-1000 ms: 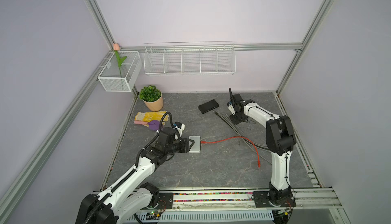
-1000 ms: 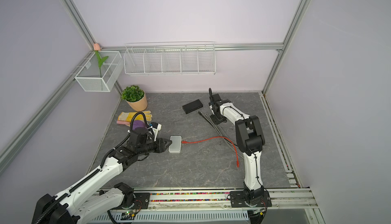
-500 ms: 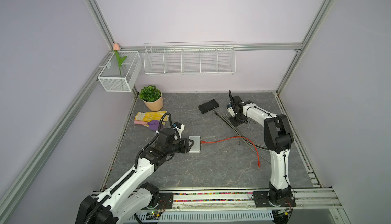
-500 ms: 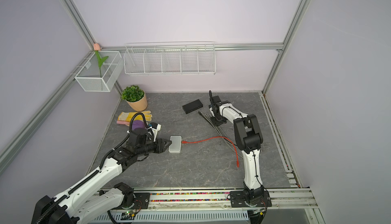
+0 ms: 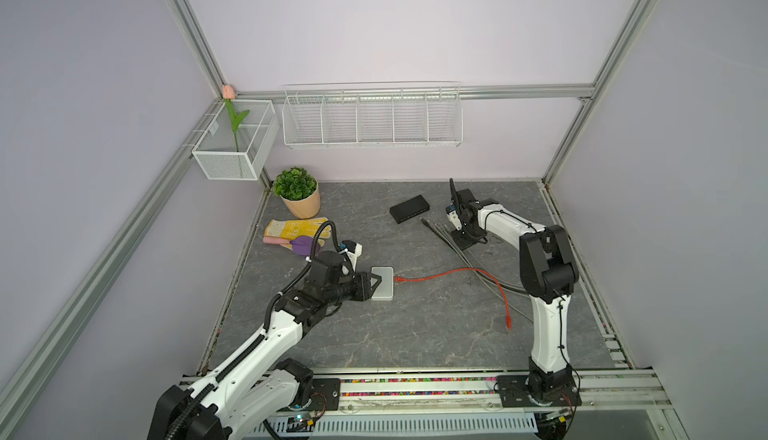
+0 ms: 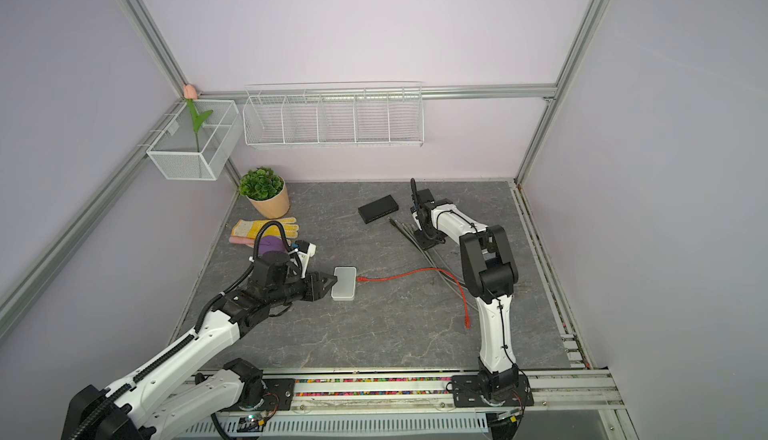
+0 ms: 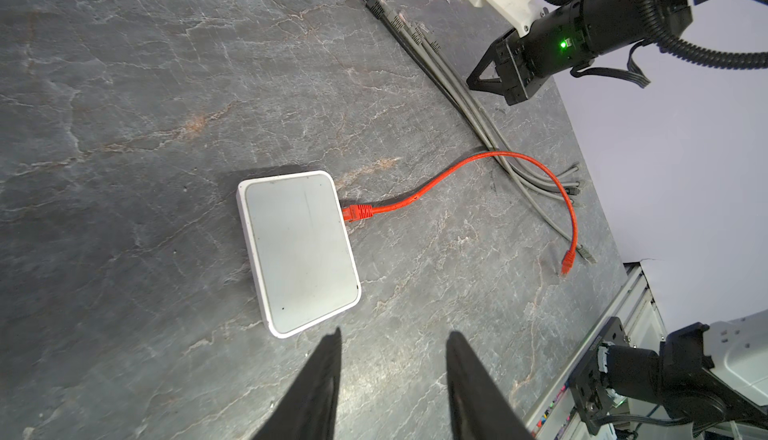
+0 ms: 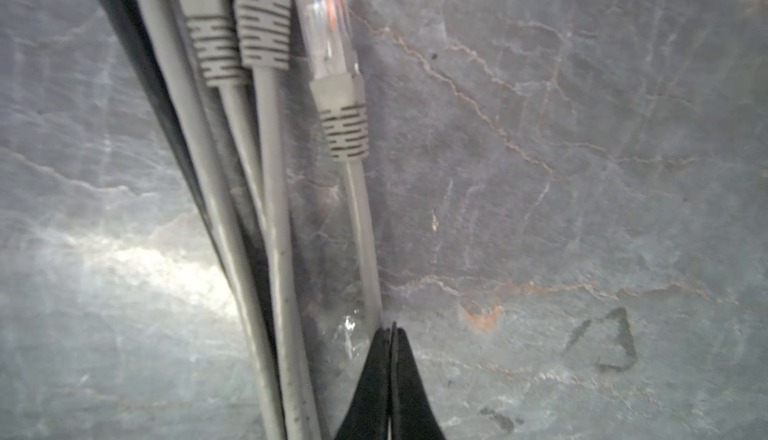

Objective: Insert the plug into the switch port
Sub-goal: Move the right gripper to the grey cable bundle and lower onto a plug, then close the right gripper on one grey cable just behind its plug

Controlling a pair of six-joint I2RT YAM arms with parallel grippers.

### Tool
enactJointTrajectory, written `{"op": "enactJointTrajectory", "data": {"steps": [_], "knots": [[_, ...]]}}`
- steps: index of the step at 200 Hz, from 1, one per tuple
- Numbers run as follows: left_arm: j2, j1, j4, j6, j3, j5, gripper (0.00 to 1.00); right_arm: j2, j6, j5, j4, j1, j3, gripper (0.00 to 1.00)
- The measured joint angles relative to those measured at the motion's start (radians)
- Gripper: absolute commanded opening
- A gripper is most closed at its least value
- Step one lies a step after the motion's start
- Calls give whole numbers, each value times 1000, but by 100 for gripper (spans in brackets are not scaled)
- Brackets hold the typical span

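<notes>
A white switch [image 5: 382,284] [image 7: 299,250] lies mid-table with a red cable's plug [image 7: 357,212] in its side. A black switch [image 5: 409,208] lies at the back. My left gripper [image 7: 392,334] [image 5: 376,282] stands open and empty just short of the white switch's near corner. My right gripper [image 8: 391,327] [image 5: 464,245] is down on the table beside a bundle of grey cables [image 5: 440,232], its jaws pressed together. A grey cable [image 8: 361,217] with a clear plug [image 8: 330,34] runs right up to its tips; I cannot tell whether it is pinched.
The red cable [image 5: 490,288] loops rightward to a loose end near the right arm's base. A potted plant [image 5: 297,192], a yellow glove [image 5: 293,228] and a purple object sit at the back left. Wire baskets [image 5: 372,117] hang on the back wall.
My right gripper's jaws have closed at the grey cables, and its arm has shifted slightly. The left arm and the white switch have not moved.
</notes>
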Motion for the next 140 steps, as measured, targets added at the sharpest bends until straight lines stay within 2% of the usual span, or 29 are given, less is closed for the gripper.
{"op": "enactJointTrajectory", "data": {"steps": [49,91,107,140], "knots": [[-17,0,-7,0,0,-1,41,-166,1,116,22,41,-32,7],[-13,0,-7,-6,0,-9,44,-382,-3,205,70,113,-120,7],[-12,0,1,-11,0,0,47,-497,-15,185,108,155,-187,7],[-48,-2,61,-23,1,43,50,-748,-30,40,180,204,-341,7]]}}
